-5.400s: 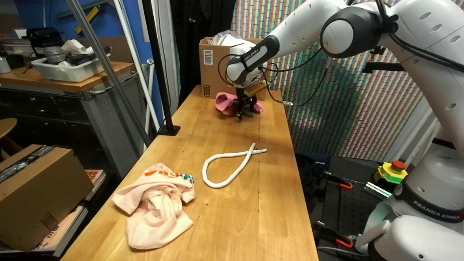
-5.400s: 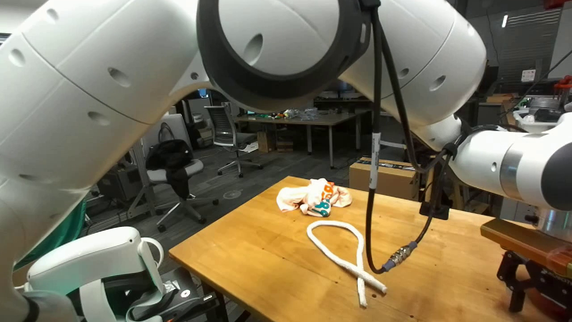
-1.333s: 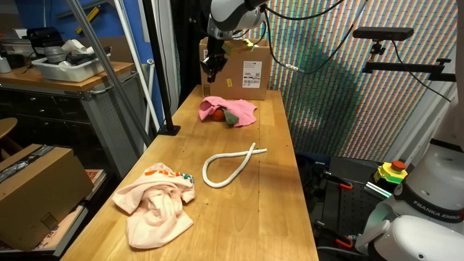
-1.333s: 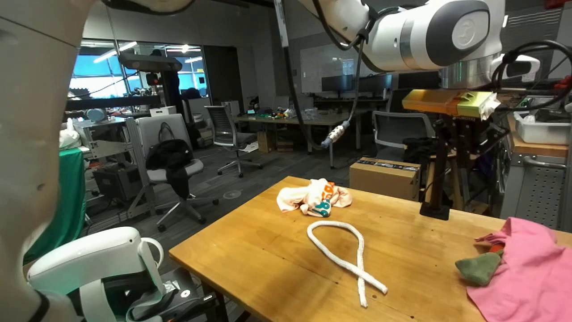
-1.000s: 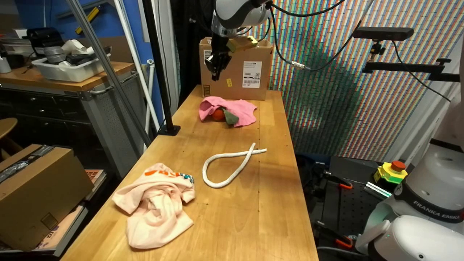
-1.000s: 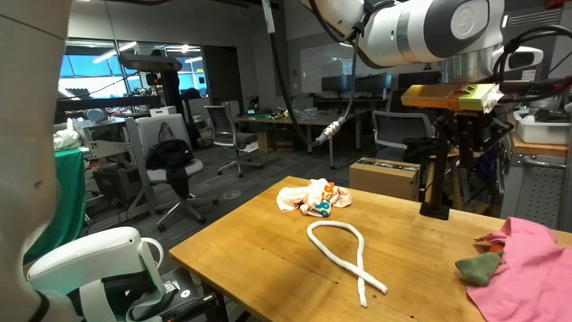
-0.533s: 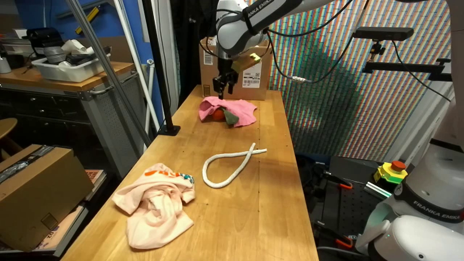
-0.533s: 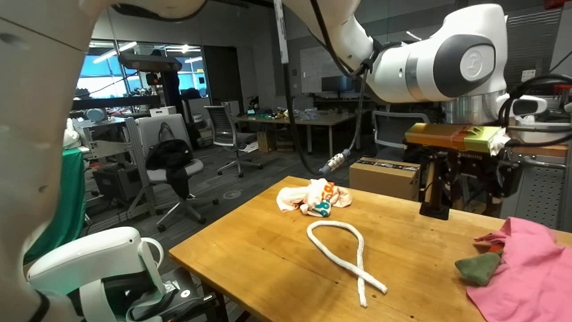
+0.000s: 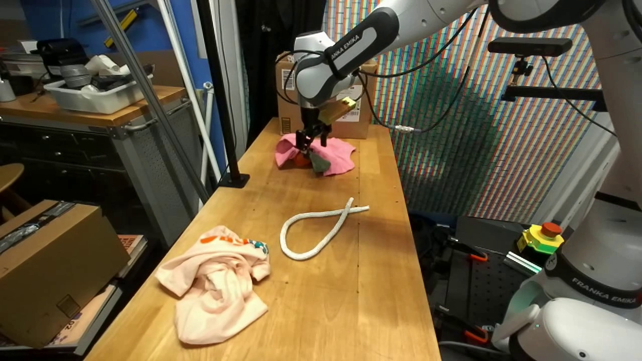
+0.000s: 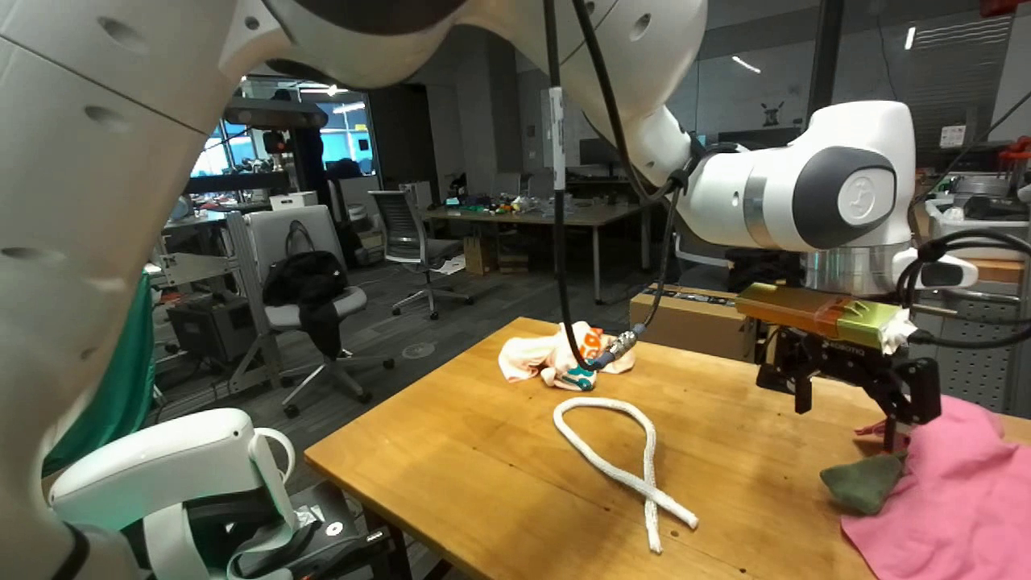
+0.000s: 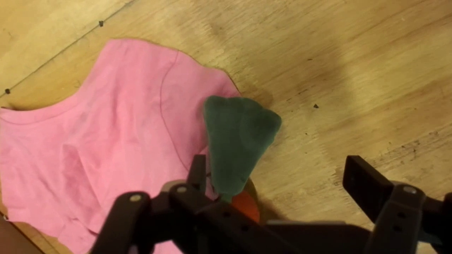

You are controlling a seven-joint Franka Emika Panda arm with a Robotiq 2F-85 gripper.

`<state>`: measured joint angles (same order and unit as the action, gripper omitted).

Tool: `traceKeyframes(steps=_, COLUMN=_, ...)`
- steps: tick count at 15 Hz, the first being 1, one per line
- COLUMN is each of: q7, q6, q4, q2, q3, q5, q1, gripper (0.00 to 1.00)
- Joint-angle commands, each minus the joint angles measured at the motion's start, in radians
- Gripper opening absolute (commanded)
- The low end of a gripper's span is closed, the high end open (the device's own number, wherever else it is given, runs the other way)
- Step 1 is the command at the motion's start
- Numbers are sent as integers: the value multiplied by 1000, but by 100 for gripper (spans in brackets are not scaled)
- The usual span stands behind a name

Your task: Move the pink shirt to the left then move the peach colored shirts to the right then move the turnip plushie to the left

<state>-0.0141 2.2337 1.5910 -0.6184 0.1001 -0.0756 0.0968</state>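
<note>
In an exterior view, a cardboard box [image 9: 288, 108] stands just behind the pink shirt [image 11: 130, 134]; the arm [image 9: 357, 47] hides what it holds. Well apart from the shirt, a pale plastic tub [image 9: 95, 103] carries a jumble of grey, white and dark items [image 9: 74, 75], and a taped carton [image 9: 57, 271] sits nearer the camera than the shirt.

The gripper [image 11: 275, 165] hangs over the pink shirt's edge, its two fingers [image 11: 365, 187] spread wide and released. At that edge lies the turnip plushie [image 11: 238, 141], its green top overlapping the cloth, its orange-red body partly hidden. In the wrist view the plushie shows between the fingers, much closer to the one above the shirt; whether they touch, I cannot tell.

Counted on the table [image 9: 346, 306]: one pink shirt, one plushie, one peach shirt [image 9: 215, 288] well apart from the pink shirt, and one white rope [image 9: 300, 256], crossed into a loop, between the two shirts.
</note>
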Motion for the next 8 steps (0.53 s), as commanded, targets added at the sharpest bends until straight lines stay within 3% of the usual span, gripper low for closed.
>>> traceKeyframes(steps=1, q7=11, q6=-35, q4=-103, q2=-64, q3=16, q5=-28, q1=-4, gripper=100)
traceKeyframes(steps=8, q7=17, q6=-19, q4=-233, q2=-142, q3=37, q5=-115, q1=-29, gripper=100)
